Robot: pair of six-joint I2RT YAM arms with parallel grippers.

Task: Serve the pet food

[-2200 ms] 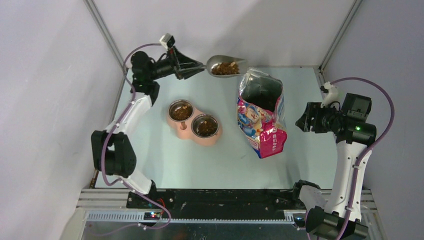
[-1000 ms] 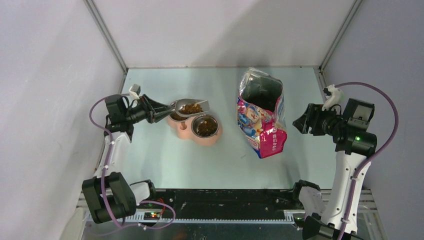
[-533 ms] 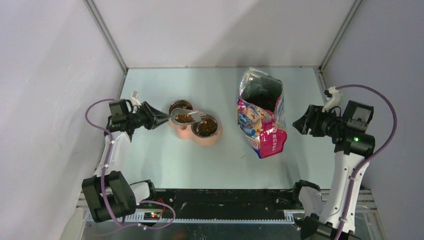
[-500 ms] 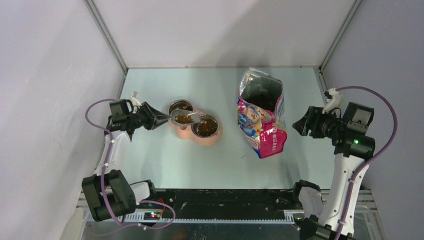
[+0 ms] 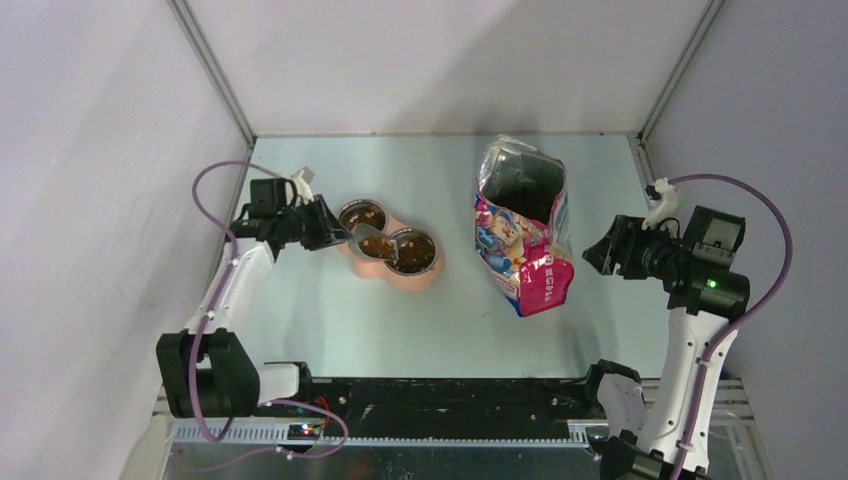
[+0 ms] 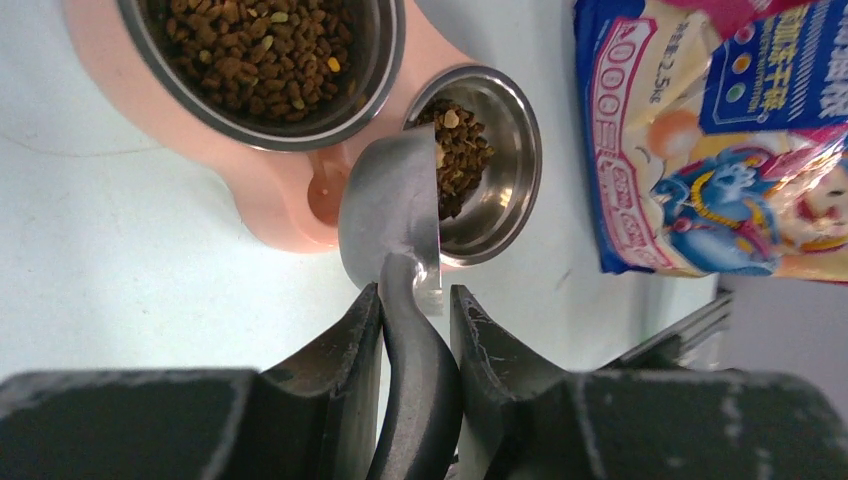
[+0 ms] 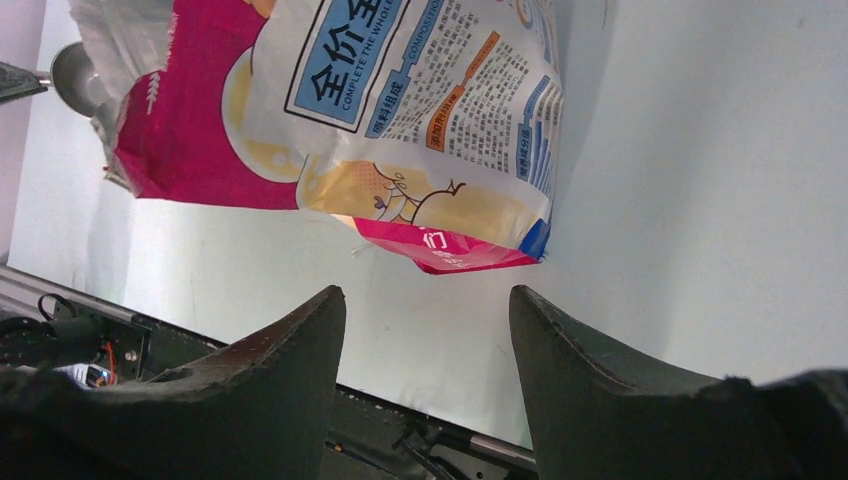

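My left gripper [image 5: 335, 228] is shut on the dark handle [image 6: 420, 380] of the grey metal scoop [image 6: 390, 210]. The scoop is tipped on its side over the rim of the right bowl [image 5: 412, 251] of the pink double feeder [image 5: 383, 266]. Brown kibble [image 6: 462, 150] lies at the scoop's mouth and in that bowl. The left bowl [image 5: 362, 216] also holds kibble [image 6: 255, 50]. My right gripper [image 5: 598, 252] is open and empty, right of the cat-food bag [image 5: 520, 235], apart from it; its jaws stand wide apart in the right wrist view [image 7: 425, 320].
The printed bag [image 7: 350, 100] stands open-topped on the pale table [image 5: 330, 310], mouth upward. Grey walls close in the left, back and right sides. The black base rail [image 5: 430, 395] runs along the near edge.
My left gripper has brought the filled scoop down from high at the back to the feeder and tipped it over the right bowl. The right arm has barely moved.
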